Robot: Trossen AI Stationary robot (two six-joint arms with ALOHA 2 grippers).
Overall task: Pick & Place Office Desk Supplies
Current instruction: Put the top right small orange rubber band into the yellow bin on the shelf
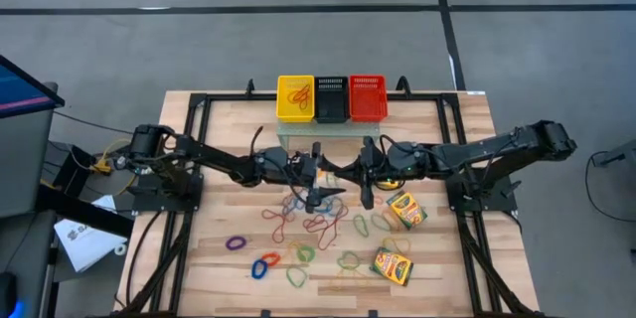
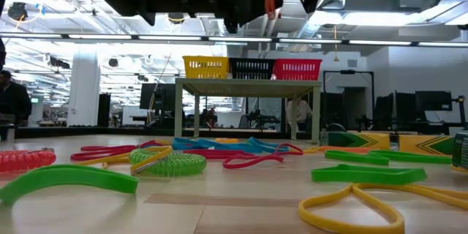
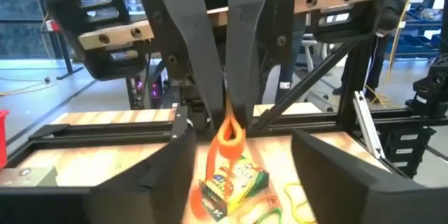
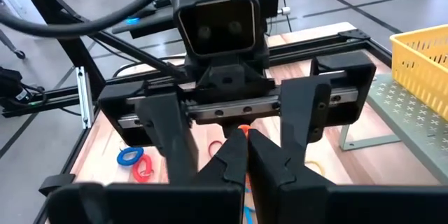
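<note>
An orange rubber band (image 3: 229, 131) hangs pinched in the right gripper (image 3: 234, 115) above the table's (image 1: 199, 258) middle, apparently for handover; the left gripper (image 4: 241, 122), fingers parted, faces it, not yet grasping.

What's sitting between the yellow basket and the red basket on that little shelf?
The black basket sits between the yellow basket and the red basket, edge to edge in one row. The high view shows it from above; the low view confirms the same order.
</note>
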